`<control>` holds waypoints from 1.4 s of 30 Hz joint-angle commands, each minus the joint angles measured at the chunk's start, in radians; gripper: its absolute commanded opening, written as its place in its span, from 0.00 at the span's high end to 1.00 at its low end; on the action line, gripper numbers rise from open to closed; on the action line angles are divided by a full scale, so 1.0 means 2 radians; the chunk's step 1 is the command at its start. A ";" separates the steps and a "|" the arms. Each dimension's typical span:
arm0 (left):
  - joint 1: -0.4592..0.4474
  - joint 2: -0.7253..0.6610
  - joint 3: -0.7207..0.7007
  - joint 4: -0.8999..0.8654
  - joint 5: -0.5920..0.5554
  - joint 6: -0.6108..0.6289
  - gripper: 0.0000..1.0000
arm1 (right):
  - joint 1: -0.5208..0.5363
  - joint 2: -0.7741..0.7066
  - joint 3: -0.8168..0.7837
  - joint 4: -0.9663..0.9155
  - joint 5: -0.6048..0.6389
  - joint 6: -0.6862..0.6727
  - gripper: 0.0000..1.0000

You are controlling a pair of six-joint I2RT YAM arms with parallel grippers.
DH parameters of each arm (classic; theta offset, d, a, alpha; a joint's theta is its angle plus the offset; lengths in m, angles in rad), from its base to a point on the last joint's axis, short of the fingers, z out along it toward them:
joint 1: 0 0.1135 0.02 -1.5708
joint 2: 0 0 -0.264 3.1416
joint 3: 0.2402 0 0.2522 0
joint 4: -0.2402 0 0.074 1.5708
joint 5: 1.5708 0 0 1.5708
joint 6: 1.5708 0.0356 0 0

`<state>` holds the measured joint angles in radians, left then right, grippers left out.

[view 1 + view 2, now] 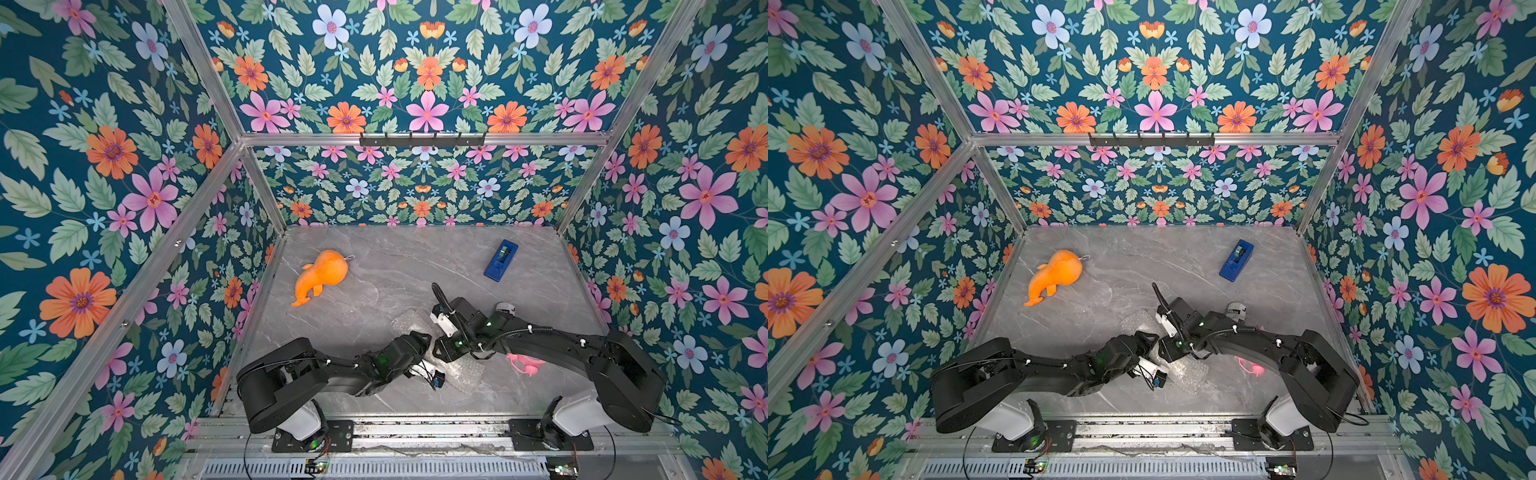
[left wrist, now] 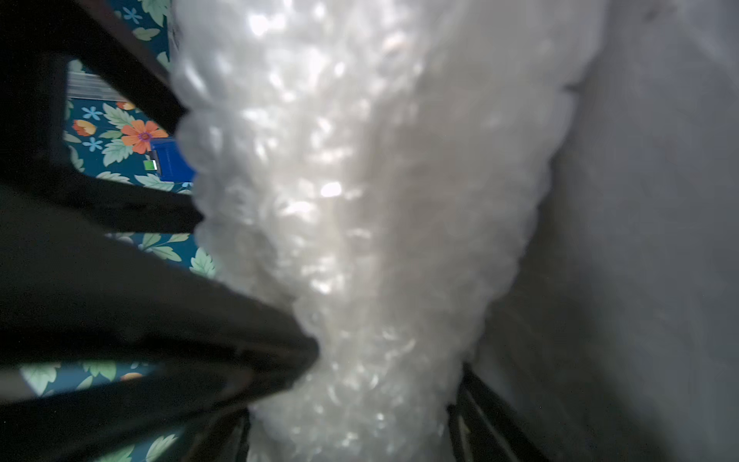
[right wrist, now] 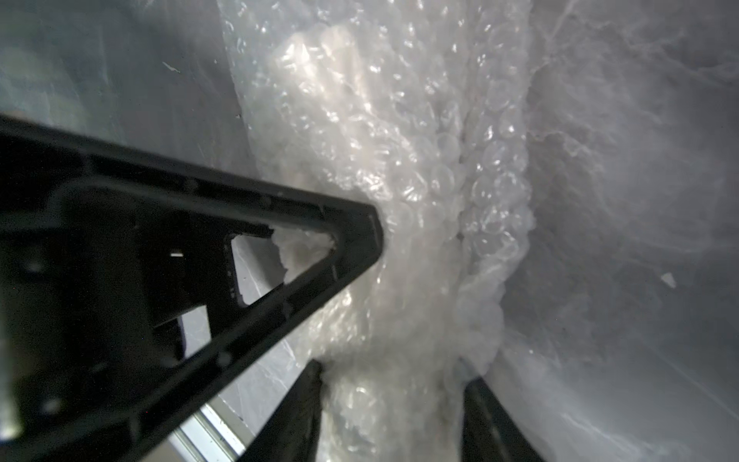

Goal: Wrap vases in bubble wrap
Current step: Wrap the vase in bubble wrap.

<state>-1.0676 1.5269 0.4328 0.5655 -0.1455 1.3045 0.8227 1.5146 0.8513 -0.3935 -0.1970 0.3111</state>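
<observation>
Grey marble table [image 1: 374, 291], floral-walled booth: the vase [image 3: 316, 80], dimly visible inside the rolled bubble wrap [image 3: 400, 160], is near the front centre. The right hand [image 3: 394, 404] has its part-open jaws either side of the roll; the left hand [image 2: 356, 416] straddles it alongside, and its grip cannot be told. An orange plush toy [image 1: 320, 276] and a blue tape dispenser [image 1: 500, 260] lie well behind.

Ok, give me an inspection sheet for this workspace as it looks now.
Surface: grey marble table, nothing spilled seen.
Job's things: vase shows off-white through the bubble wrap around it.
Clutter: orange plush toy, blue tape dispenser, pink object partly under the right arm.
Grippers: left gripper and right gripper, jaws of each either side of the wrapped vase; grip unclear.
Cables: black hose along the right arm.
Surroundings: floral walls, aluminium frame.
</observation>
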 commanded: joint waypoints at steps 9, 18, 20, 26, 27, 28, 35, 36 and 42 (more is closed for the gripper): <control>0.001 -0.065 -0.007 -0.056 -0.027 -0.090 0.01 | 0.010 0.014 -0.020 -0.053 0.068 0.037 0.52; 0.001 -0.196 0.054 -0.214 -0.120 -0.341 0.01 | 0.014 0.009 -0.026 -0.044 0.077 0.044 0.52; 0.001 -0.227 0.067 -0.254 -0.134 -0.433 0.01 | 0.014 0.007 -0.030 -0.038 0.076 0.046 0.52; 0.001 -0.353 0.031 -0.271 -0.228 -0.740 0.01 | 0.018 0.008 -0.035 -0.030 0.083 0.048 0.53; 0.001 -0.376 0.028 -0.289 -0.266 -0.818 0.01 | 0.020 0.008 -0.035 -0.030 0.085 0.048 0.53; 0.003 -0.395 0.035 -0.336 -0.313 -0.928 0.00 | 0.022 0.008 -0.035 -0.031 0.086 0.048 0.53; 0.043 -0.450 -0.032 -0.324 -0.139 -1.333 0.01 | 0.040 0.005 -0.047 -0.021 0.116 0.047 0.54; 0.043 -0.428 -0.029 -0.315 -0.115 -1.367 0.01 | 0.044 0.005 -0.049 -0.018 0.119 0.046 0.54; 0.046 -0.291 0.079 -0.386 -0.049 -1.425 0.00 | 0.061 0.007 -0.055 -0.008 0.138 0.044 0.54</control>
<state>-0.9787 0.8860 0.5407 -0.1707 -0.3489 -1.3918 0.9360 1.4944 0.7723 -0.2169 -0.0109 0.3969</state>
